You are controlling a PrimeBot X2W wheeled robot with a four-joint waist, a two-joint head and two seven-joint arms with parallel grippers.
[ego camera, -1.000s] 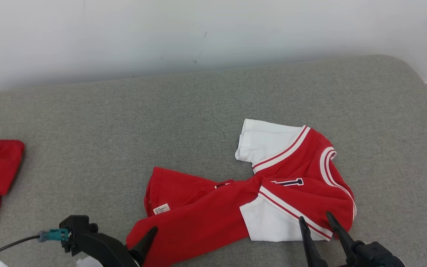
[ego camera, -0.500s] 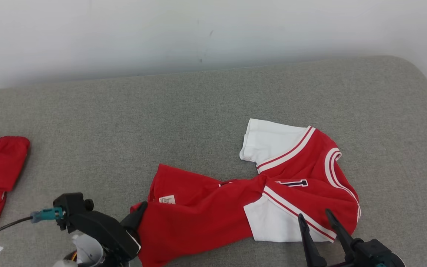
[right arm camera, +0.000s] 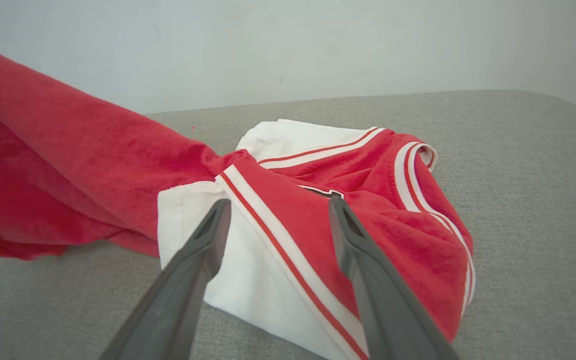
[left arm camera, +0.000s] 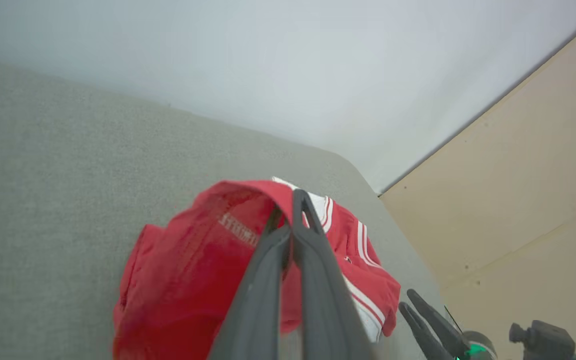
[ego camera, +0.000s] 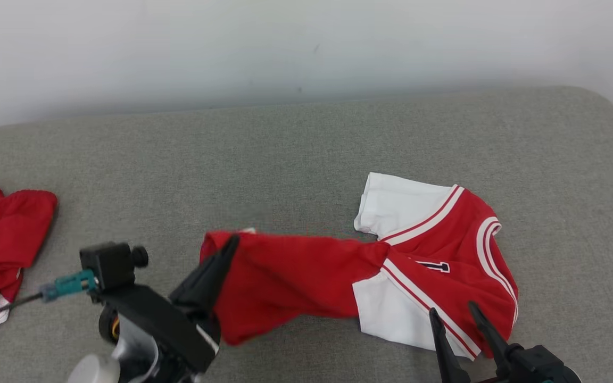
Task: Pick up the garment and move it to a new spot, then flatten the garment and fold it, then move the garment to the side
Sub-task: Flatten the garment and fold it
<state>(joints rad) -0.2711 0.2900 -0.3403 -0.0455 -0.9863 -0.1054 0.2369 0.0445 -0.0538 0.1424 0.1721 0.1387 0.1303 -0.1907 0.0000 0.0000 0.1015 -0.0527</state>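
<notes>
The red and white garment (ego camera: 439, 242) is draped across the grey padded surface (ego camera: 285, 149), its red hem end pinched and held up by the tightly closed left gripper (ego camera: 230, 246), while the right gripper (ego camera: 453, 311) is poised wide open, empty, at the near white sleeve.

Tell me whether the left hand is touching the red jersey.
Touching. In the left wrist view the left hand pinches a lifted fold of the red jersey.

Jersey (ego camera: 296, 276): dark numeral "1" (ego camera: 437, 266) on red chest, partly creased. Inner label (left arm camera: 238, 227): print blurred, unreadable.
</notes>
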